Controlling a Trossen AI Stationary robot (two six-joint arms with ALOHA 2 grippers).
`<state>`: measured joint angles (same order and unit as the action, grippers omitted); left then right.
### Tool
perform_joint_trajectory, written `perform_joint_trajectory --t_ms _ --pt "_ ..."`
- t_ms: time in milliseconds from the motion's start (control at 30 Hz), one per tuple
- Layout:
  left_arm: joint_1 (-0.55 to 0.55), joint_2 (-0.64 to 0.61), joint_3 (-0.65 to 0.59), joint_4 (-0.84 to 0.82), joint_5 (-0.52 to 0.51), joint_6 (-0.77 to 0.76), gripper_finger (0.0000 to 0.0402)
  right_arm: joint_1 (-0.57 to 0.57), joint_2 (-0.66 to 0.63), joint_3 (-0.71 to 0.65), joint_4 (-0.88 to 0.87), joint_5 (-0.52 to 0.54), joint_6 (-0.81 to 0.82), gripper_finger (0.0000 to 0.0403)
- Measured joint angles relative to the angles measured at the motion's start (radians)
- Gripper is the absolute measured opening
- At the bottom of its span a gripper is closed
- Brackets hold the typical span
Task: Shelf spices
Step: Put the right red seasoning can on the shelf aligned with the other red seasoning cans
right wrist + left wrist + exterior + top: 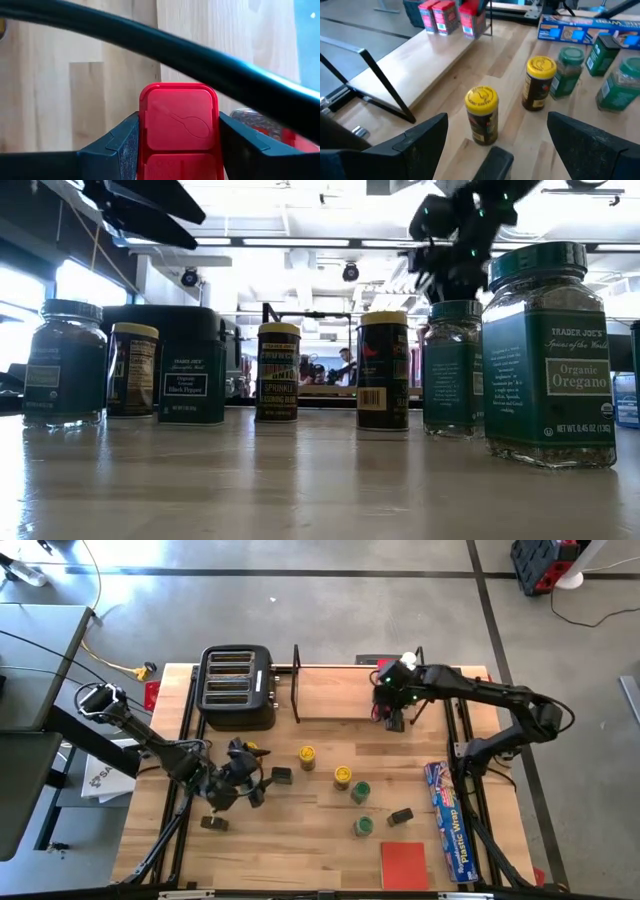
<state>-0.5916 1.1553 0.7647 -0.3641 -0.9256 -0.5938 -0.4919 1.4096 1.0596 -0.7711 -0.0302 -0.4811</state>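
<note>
Nearest, front table edge: a flat red square (pixel 404 864) and a long blue plastic-wrap box (pixel 450 821) lie at the right front, neither one a spice.
Loose spices: green-lidded jars (pixel 362 826) and yellow-lidded jars (pixel 342 776) stand upright mid-table, apart from one another, not yet shelved; a dark tin (pixel 401 816) lies nearby.
Left gripper (pixel 240 780): high over the left side of the table, fingers spread wide and empty, facing a yellow-lidded jar (pixel 481 115), probably lining up for it.
Toaster (pixel 237 687): at the back left, beside the shelf.
Shelf (pixel 330 690): back centre; red tins (pixel 445 16) already stand at its far right end.
Right gripper (pixel 393 715): at the shelf's right end, fingers clamped on a red tin (pixel 179 129), likely to set it beside the others.
Hidden: the shelf's wire frame crosses the right wrist view, so the tin's landing spot cannot be made out.
</note>
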Motion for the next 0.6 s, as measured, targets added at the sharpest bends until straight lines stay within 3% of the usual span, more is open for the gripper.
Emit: perform_joint_trajectory --t_ms 133,433,600 --pt "0.036 0.000 0.000 0.028 0.007 0.054 0.0337 -0.063 -0.003 -0.078 0.084 -0.014 -0.046 0.0202" --pt "0.085 0.000 0.000 0.029 0.062 0.056 0.0337 -0.139 0.000 -0.090 0.125 -0.009 -0.077 0.0202" --pt "0.088 0.000 0.000 0.030 0.076 0.057 0.0337 -0.143 0.006 -0.096 0.111 0.064 -0.081 0.0270"
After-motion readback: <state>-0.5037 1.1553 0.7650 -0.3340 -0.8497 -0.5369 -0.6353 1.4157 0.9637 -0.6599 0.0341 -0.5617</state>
